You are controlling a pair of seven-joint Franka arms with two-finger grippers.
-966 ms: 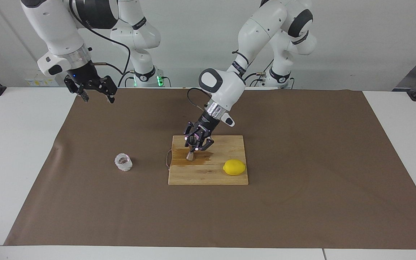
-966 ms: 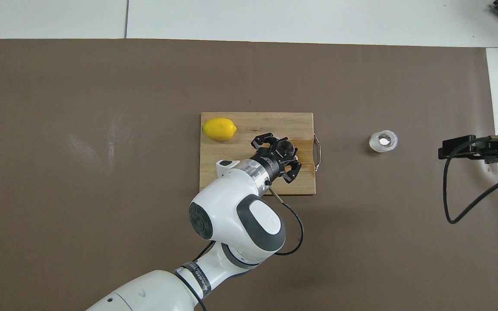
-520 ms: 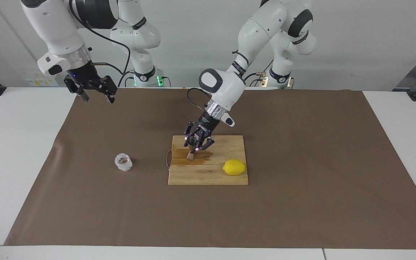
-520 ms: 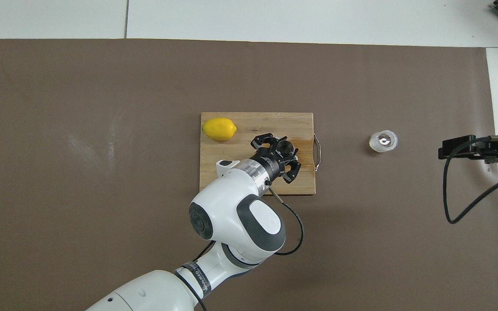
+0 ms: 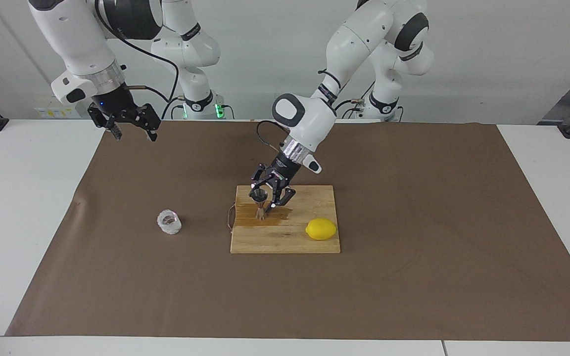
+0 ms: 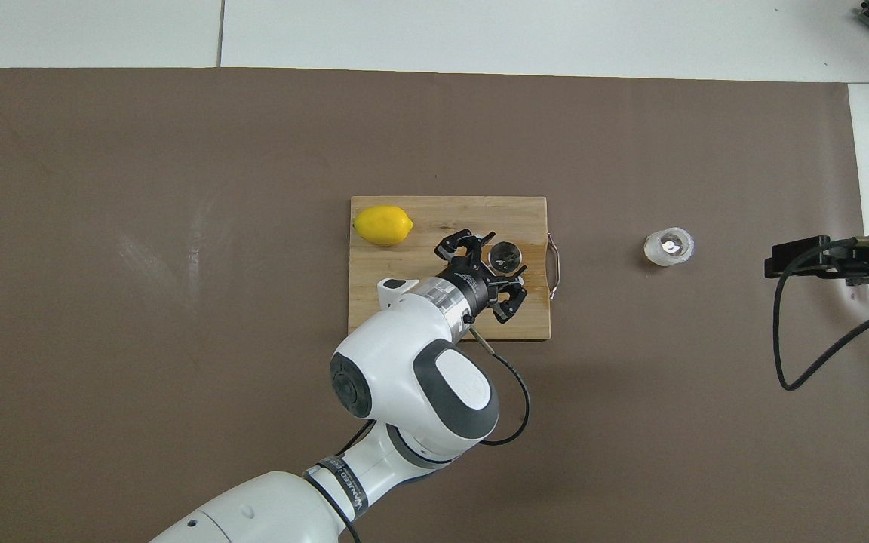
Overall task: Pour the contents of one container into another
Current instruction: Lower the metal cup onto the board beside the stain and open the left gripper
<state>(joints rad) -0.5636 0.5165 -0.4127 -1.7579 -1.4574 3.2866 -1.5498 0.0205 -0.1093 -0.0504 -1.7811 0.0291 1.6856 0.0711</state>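
The steel jigger [image 5: 260, 206] is left upright on the cutting board [image 5: 314, 245], released by the spread left gripper [image 5: 268, 194], while the right gripper [image 5: 131, 129] is held waiting, open and empty

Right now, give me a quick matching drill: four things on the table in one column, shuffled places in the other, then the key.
Things:
1. yellow lemon
2. shiny steel hourglass jigger
3. clear faceted glass cup
4. right gripper

Places:
A. on the brown mat, off the wooden cutting board, toward the right arm's end
B. upright on the board's wet stain, beside the left gripper
C. in the air over the mat's edge, waiting
D. on the board's corner toward the left arm's end

Pairs: 1-D, 2-B, 3-A, 4-C
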